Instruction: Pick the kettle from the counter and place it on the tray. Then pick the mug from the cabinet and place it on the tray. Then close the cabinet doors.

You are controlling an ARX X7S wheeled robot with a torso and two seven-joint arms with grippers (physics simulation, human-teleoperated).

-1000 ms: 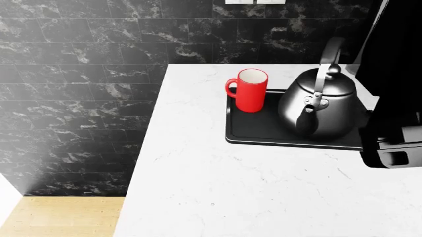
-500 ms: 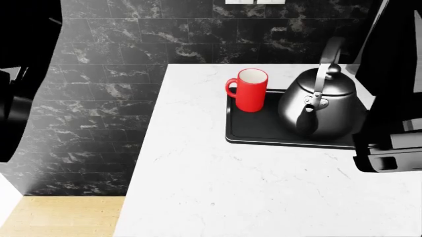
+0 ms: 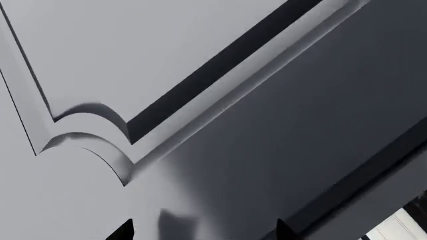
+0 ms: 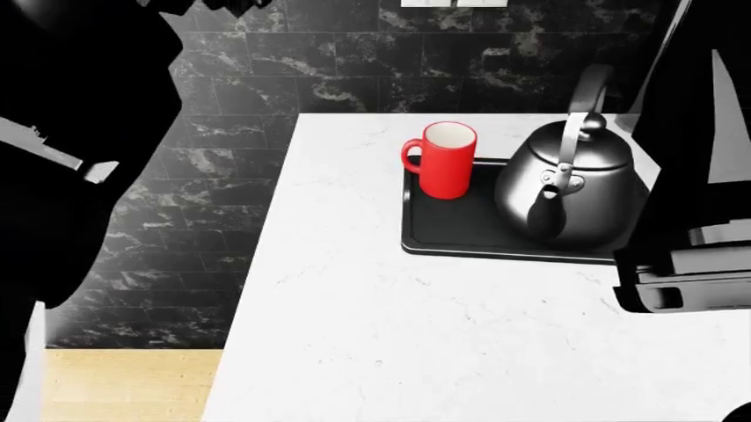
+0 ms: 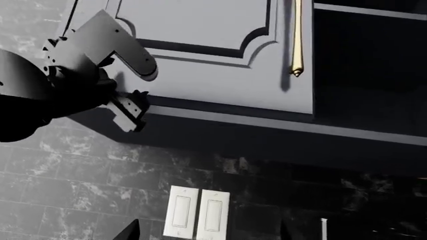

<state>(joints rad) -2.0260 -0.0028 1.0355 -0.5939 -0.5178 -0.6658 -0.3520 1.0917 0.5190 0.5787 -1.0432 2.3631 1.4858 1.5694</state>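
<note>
White stone-look bench (image 4: pixel 470 352), head view: front and left stretches lay bare, its left edge dropping to dark marble tiling (image 4: pixel 235 97). Black tray (image 4: pixel 470 236) sat near the bench's far edge. On it stood the red mug (image 4: pixel 446 160) at the left end and the steel kettle (image 4: pixel 569 189) just beside it to the right. Left arm (image 4: pixel 65 149) rose as a dark mass at the left, well apart from the tray; right arm (image 4: pixel 692 229) crowded the right edge, overlapping the tray's near right corner.

Left wrist view: grey panelled cabinet door (image 3: pixel 167 65) filled the frame, very close. Pincer tips barely showed; state could not be told.

Right wrist view: left pincer (image 5: pixel 127 107) lay against the door's lower edge. Brass handle (image 5: pixel 297 40) hung beside a dark open compartment (image 5: pixel 367 60). Two wall switches (image 5: pixel 197 211) sat below. Right pincer's state could not be told.
</note>
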